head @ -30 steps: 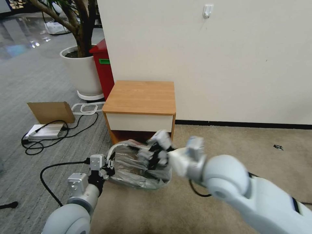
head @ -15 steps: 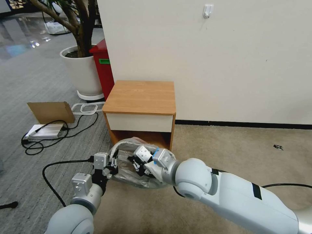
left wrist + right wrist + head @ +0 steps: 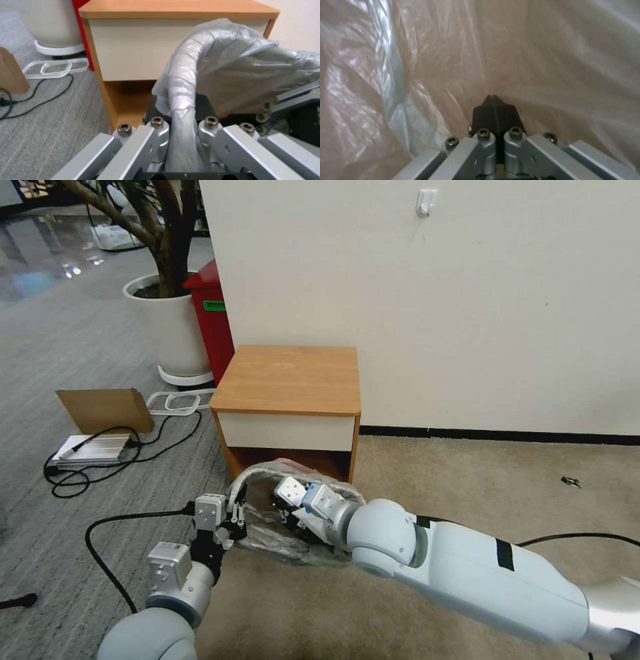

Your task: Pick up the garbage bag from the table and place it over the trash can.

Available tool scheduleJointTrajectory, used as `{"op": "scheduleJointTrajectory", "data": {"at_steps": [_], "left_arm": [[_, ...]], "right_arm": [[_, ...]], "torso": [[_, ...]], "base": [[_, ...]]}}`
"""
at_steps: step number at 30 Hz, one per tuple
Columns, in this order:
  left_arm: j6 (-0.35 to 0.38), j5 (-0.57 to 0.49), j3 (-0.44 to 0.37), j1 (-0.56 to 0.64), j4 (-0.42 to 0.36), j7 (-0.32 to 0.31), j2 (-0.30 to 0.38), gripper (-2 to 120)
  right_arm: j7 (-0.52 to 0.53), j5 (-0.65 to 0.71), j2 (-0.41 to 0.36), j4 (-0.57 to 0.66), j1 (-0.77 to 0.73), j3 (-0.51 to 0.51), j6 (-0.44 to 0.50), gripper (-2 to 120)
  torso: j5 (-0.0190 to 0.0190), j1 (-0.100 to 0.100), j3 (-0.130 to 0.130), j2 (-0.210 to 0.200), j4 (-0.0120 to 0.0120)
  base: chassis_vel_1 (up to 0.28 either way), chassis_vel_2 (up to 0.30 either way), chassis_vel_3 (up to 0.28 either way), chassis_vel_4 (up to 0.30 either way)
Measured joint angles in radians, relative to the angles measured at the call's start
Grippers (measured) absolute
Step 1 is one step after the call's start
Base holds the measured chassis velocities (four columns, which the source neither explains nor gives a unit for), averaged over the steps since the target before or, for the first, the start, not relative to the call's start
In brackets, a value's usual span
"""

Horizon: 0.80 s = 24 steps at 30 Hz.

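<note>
The trash can (image 3: pixel 245 478) stands on the floor just in front of the wooden table (image 3: pixel 290 377), and the crinkly grey garbage bag (image 3: pixel 280 545) is draped over and into it. My left gripper (image 3: pixel 231 519) is shut on the bag-wrapped rim (image 3: pixel 181 82) at the can's left side. My right gripper (image 3: pixel 285 511) reaches down inside the lined can. In the right wrist view its black pads (image 3: pixel 493 110) are pressed together with nothing between them, and bag film (image 3: pixel 553 50) is all around. The tabletop is bare.
A red bin (image 3: pixel 210 323) and a white plant pot (image 3: pixel 167 330) stand left of the table by the wall. A cardboard piece (image 3: pixel 105 410), a metal box (image 3: pixel 90 450) and black cables (image 3: pixel 100 527) lie on the grey floor at left. Beige carpet (image 3: pixel 467 480) lies open at right.
My right arm has swung left and down, putting its gripper inside the bag-lined can. The left gripper has stayed on the rim, shifting only slightly.
</note>
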Motion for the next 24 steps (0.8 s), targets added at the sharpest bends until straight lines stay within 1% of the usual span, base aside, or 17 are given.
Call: {"op": "scheduleJointTrajectory", "data": {"at_steps": [2,4,5,6,10,15,17,24], "left_arm": [[0.003,-0.019,0.006,-0.004,0.001,0.0,0.006,6],[0.022,-0.049,0.015,-0.015,0.001,-0.002,0.023,6],[0.027,-0.056,0.017,-0.021,-0.001,-0.002,0.032,6],[0.027,-0.056,0.017,-0.021,-0.001,-0.002,0.032,6],[0.05,-0.081,0.016,-0.043,-0.008,0.0,0.055,6],[0.064,-0.098,0.013,-0.062,-0.008,0.001,0.064,6],[0.065,-0.098,0.013,-0.063,-0.008,0.001,0.064,6],[0.069,-0.085,0.017,-0.089,-0.007,0.011,0.071,6]], "right_arm": [[0.0,-0.008,0.0,-0.008,0.015,-0.015,0.0,0],[-0.002,-0.019,-0.002,-0.019,0.049,-0.045,0.001,0],[-0.003,-0.02,-0.005,-0.024,0.07,-0.066,0.001,0],[-0.003,-0.02,-0.005,-0.024,0.07,-0.066,0.001,0],[-0.007,-0.015,-0.015,-0.037,0.131,-0.14,0.001,0],[-0.007,0.002,-0.013,-0.057,0.172,-0.188,0.001,0],[-0.007,0.003,-0.013,-0.058,0.175,-0.191,0.001,0],[0.014,0.068,0.012,-0.099,0.229,-0.244,0.001,0]], "torso": [[0.0,0.0,0.0,0.0,0.0],[0.0,0.0,0.0,0.0,0.0],[0.0,0.0,0.0,0.0,-0.0001],[0.0,0.0,0.0,0.0,-0.0001],[-0.0001,0.0,0.0,0.0,0.0],[0.0,0.0,0.0,0.0,0.0],[-0.0001,0.0,0.0,0.0,0.0],[-0.0001,0.0,0.0,0.0,0.0]], "base": [[0.0,0.0,0.0,0.0],[0.0,0.0,0.0,0.0],[0.0,0.0,0.0,0.0],[0.0,0.0,0.0,0.0],[0.0,0.0,0.0,0.0],[0.0,0.0,0.0,0.0],[0.0,0.0,0.0,0.0],[0.0,0.0,0.0,0.0]]}}
